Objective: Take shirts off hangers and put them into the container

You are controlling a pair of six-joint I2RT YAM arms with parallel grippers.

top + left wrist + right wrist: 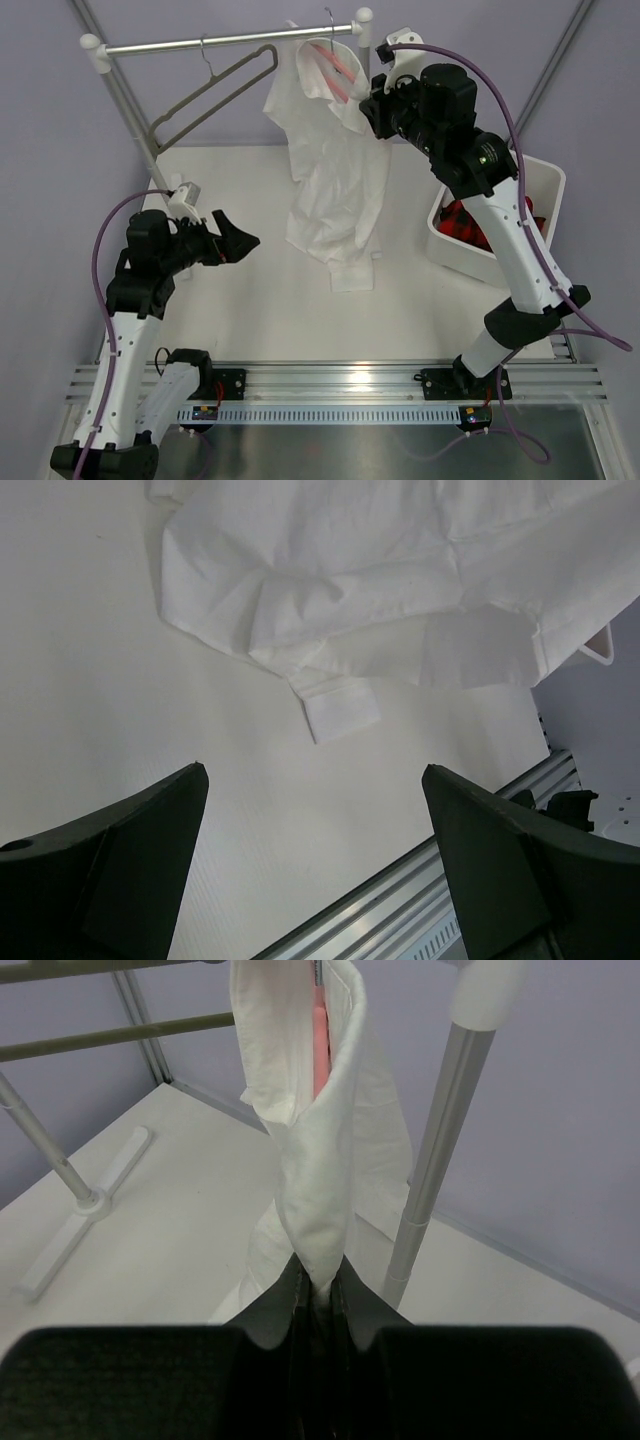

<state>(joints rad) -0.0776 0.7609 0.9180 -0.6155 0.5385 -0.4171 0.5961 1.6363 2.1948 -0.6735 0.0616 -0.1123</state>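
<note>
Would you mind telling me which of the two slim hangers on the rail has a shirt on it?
The pink slim hanger, wearing the thin white shirt; the grey-brown hanger to its left hangs bare.

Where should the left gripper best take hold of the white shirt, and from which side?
The upper left part of the shirt, at the shoulder by the pink hanger. Come from the left, raised to the hanger's height; the right gripper pinches the top fold.

White shirt point(330, 190) on pink hanger point(338, 65) on rail point(200, 42), hanging low over desk point(250, 310), R pincer point(366, 100) at its shoulder, L pincer point(243, 232) jaws wide, clear of it; grey hanger point(215, 90) bare, plaid shirt point(470, 225) in basket point(548, 178).
</note>
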